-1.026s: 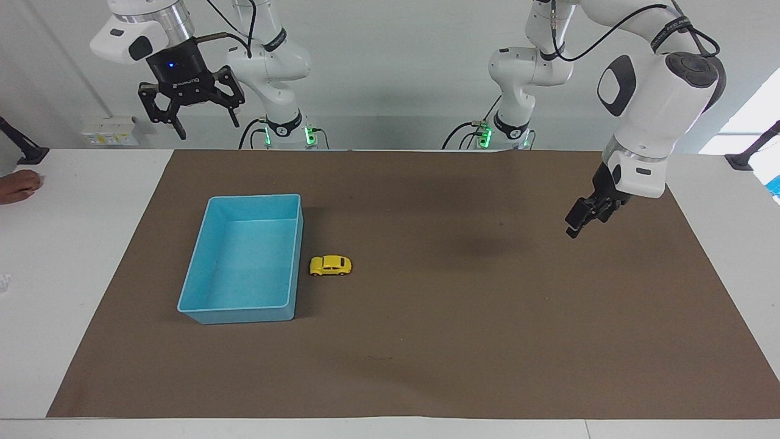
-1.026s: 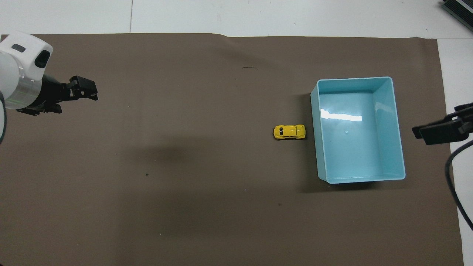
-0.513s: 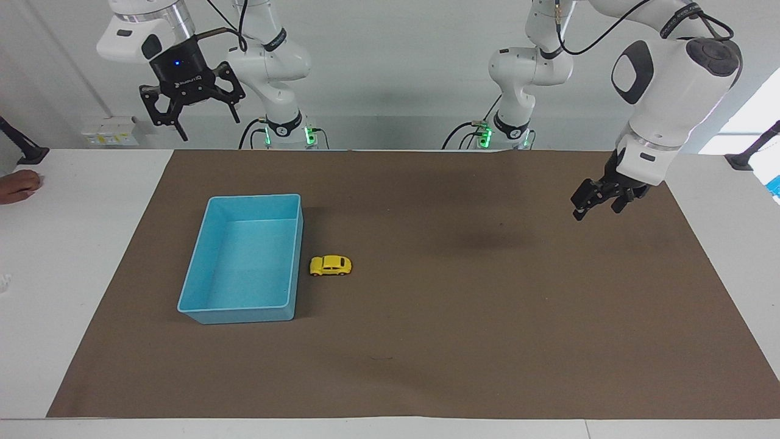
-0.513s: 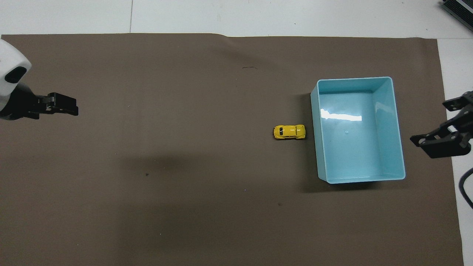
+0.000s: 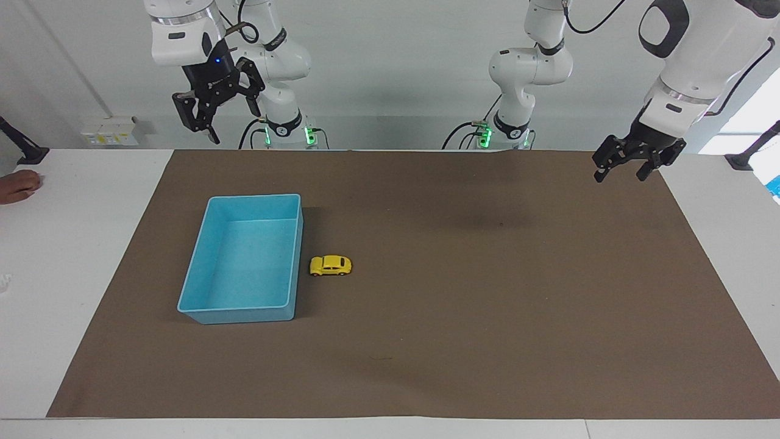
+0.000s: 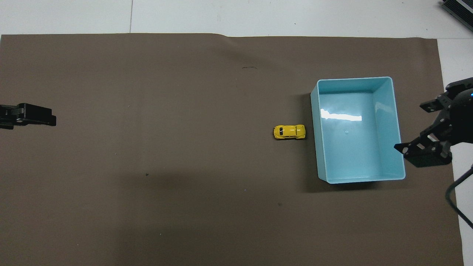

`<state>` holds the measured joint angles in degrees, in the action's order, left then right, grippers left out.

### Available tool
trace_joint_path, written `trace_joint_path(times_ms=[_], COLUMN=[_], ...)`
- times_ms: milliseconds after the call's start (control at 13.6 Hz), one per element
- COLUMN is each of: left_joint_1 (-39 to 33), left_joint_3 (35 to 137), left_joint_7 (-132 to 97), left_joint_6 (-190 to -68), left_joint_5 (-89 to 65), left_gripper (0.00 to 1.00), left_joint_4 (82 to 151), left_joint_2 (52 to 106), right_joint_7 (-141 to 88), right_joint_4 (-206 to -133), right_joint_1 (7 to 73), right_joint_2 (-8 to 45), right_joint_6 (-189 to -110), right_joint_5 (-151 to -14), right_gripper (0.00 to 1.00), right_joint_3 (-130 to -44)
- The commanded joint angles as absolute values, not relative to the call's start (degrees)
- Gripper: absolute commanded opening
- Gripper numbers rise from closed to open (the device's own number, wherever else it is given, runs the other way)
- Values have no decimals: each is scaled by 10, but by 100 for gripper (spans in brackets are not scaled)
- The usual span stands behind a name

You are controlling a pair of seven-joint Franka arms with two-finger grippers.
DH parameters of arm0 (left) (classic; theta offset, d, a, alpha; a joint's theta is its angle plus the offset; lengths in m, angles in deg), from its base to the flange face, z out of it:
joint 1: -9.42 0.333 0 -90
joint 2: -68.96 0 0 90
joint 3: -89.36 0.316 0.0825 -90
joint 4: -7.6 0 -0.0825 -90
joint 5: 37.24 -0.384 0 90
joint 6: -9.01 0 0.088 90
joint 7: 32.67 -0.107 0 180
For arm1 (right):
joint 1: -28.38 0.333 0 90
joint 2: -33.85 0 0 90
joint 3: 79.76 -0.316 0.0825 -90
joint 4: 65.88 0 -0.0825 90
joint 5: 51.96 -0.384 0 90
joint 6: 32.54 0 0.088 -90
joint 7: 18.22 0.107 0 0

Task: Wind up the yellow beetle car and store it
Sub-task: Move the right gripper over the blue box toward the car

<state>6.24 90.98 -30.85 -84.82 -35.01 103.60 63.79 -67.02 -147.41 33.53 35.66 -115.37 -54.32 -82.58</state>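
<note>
Nearest the robots, both tools hang in the air, each with fingers apart and empty. The facing view shows the right tool (image 5: 220, 120) high over the worktop's (image 5: 85, 231) robot-side edge, toward the right arm's end; the left tool (image 5: 627, 166) hangs lower, over the mat's (image 5: 487, 317) robot-side corner at the left arm's end. The overhead view gives no such height — there the right tool (image 6: 425, 127) seems to overlap the tray's (image 6: 386, 122) wall, and only the left tool's tip (image 6: 31, 115) shows at the frame's edge.

Farther out, the car (image 5: 330, 265) sits on its wheels on the mat, just beside the tray's long wall on the side toward the left arm's end, a narrow gap between them. It is well apart from both tools. The tray (image 5: 292, 256) lies between the car and the right arm's end of the worktop; open mat lies between the car and the left tool.

A hand (image 5: 18, 186) rests on the bare worktop at the right arm's end — only the facing view shows it.
</note>
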Motion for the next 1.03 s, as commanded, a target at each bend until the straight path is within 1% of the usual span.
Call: trace_joint_path(times_ms=[0,147,293,953], left_joint_1=[69,66,66,70], left_joint_3=[903,901,899,904], left_joint_7=[-316,-315,-314,-310], left_joint_6=[-823,-808,-803,-801], left_joint_5=[-354,-354,-353,-350], left_gripper=[100,100,100,100], left_joint_4=[1034,1034,1034,1032], left_joint_2=[625,613,611,611], right_joint_7=[-734,-767,-797,-917], right_joint_4=[-1503,-1504,-1514,-1524], right_joint_1=[330,333,347,356], right_joint_2=[370,364,363,361], right_joint_6=[-1181,-1186,-1200,-1203], right_joint_5=[-542,-542,-542,-542], right_gripper=[100,100,100,100], right_joint_3=[-846,-849,-849,-849])
